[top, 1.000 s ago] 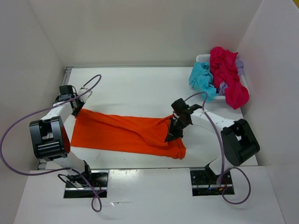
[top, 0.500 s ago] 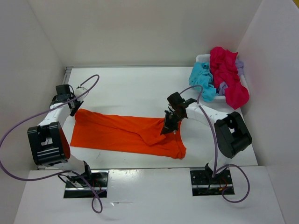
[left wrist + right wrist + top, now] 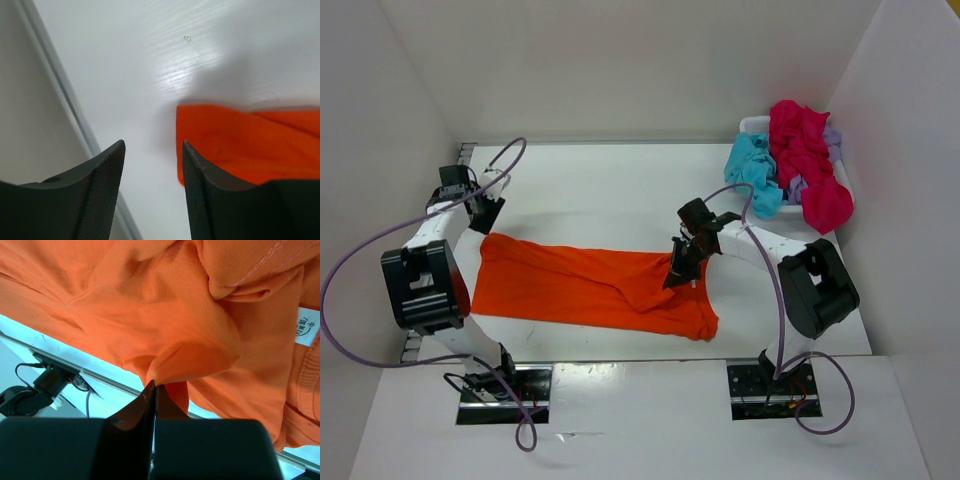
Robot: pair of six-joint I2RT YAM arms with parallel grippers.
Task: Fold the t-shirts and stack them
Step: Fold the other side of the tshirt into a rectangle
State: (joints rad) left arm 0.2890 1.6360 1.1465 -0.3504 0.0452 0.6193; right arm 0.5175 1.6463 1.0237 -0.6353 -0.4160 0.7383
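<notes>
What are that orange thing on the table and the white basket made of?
The orange shirt looks like soft matte knit cloth, perhaps cotton: it wrinkles and shows stitched seams and a sewn label. The basket looks like white plastic, judging by its smooth rigid rim; most of it is hidden.

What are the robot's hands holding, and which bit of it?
The right fingers pinch a raised fold of the orange t-shirt, toward its right end. The left fingers are open, holding nothing, beside the shirt's left corner.
</notes>
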